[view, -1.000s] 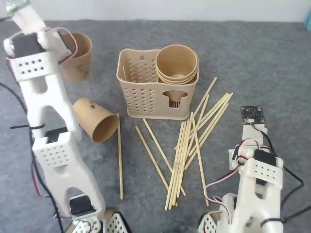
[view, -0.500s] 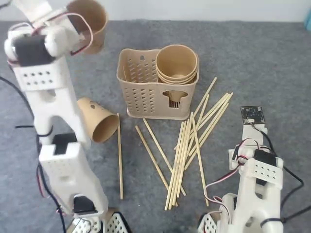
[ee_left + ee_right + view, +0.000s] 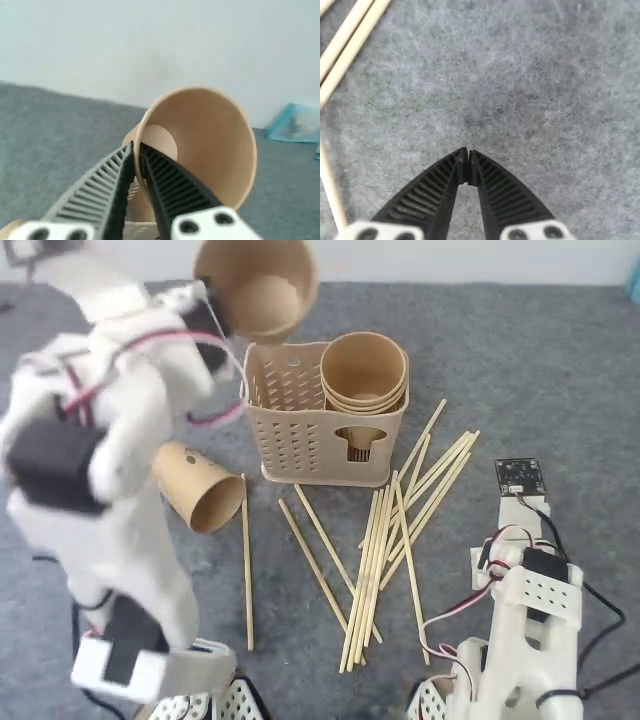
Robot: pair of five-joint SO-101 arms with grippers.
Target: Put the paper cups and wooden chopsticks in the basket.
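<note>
Flanking the basket [image 3: 300, 445] lie chopsticks [image 3: 374, 550] and a tipped cup [image 3: 196, 490].

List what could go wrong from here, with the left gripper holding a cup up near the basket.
1. The left gripper pinches only one side of the held cup, which hangs tilted; it may slip or swing.
2. The stacked cups fill one end of the basket; a drop off their centre could catch a rim and fall outside.
3. The left arm looms over the lying cup and might knock it.
</note>
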